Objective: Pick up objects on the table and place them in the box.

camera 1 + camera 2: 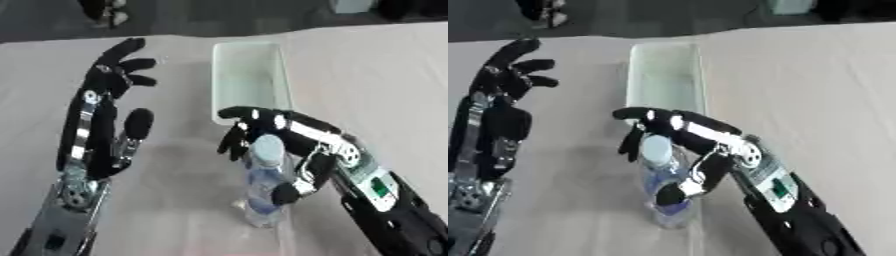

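We see the right hand (289, 145) with fingers (234, 142) and thumb curled around an upright bottle (264, 185) near the box (248, 80); left hand (109, 100) open, empty.

Counter (367, 75) is filling nearly the whole frame: pale, plain surface, far edge running across the top against a dark background. Whitish rectangular box (248, 80) is sitting directly on it, upper centre, long side running away from the camera. Clear plastic bottle (264, 187) with a pale cap is standing near the lower centre, just in front of the box's near end; cannot tell if its base is touching the counter.
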`<move>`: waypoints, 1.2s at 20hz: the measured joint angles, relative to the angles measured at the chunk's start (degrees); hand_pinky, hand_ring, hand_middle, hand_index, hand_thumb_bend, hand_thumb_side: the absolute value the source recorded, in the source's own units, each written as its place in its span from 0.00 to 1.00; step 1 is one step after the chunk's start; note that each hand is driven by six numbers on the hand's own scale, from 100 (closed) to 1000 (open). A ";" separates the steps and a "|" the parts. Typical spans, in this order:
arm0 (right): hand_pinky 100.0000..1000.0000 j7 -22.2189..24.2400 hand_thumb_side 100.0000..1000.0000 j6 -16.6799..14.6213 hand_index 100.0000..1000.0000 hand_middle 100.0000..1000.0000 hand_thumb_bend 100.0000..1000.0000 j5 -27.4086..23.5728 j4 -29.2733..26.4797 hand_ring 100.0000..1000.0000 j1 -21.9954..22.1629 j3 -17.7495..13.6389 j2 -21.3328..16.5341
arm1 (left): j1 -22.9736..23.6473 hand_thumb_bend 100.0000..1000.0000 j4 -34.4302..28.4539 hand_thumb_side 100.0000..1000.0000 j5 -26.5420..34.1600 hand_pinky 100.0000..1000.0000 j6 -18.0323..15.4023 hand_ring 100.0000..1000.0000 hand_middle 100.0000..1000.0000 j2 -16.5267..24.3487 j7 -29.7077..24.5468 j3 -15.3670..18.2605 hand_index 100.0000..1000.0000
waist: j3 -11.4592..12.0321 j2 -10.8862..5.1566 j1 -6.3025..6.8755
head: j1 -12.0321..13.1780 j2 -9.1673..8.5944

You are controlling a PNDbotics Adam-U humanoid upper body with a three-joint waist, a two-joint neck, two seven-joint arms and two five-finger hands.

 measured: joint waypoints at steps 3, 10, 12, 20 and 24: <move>0.32 -0.82 0.47 -0.82 1.00 0.50 0.65 1.42 0.35 0.69 0.16 0.00 0.36 | 0.00 0.43 0.00 0.76 0.00 0.59 0.00 0.75 0.82 0.00 0.00 0.12 0.92 | -0.02 0.22 0.14 | -0.01 0.01; 0.36 -1.92 0.49 -1.92 1.00 0.59 0.65 2.08 0.75 0.77 0.16 0.01 0.43 | 0.00 0.43 0.00 0.76 0.00 0.59 -0.01 0.75 0.81 0.00 0.01 0.13 0.92 | -0.03 0.29 0.45 | -0.07 0.02; 0.36 -1.91 0.50 -1.91 1.00 0.60 0.65 2.02 0.90 0.78 0.16 0.01 0.43 | 0.00 0.43 0.00 0.76 0.00 0.59 -0.01 0.75 0.81 0.00 0.01 0.13 0.92 | -0.03 0.31 0.47 | -0.07 0.02; 0.46 -0.83 0.51 -0.83 1.00 0.70 0.65 0.46 1.01 0.88 0.17 0.00 0.43 | 0.00 0.43 0.00 0.76 0.00 0.59 -0.01 0.75 0.82 0.00 0.01 0.14 0.92 | -0.26 0.32 0.83 | -0.24 0.02; 0.57 0.45 0.52 0.44 1.00 0.77 0.68 -0.63 1.18 0.94 0.17 0.00 0.41 | 0.02 0.43 0.00 0.76 0.00 0.59 -0.01 0.75 0.82 0.00 0.02 0.15 0.92 | -0.36 0.32 0.98 | -0.50 0.02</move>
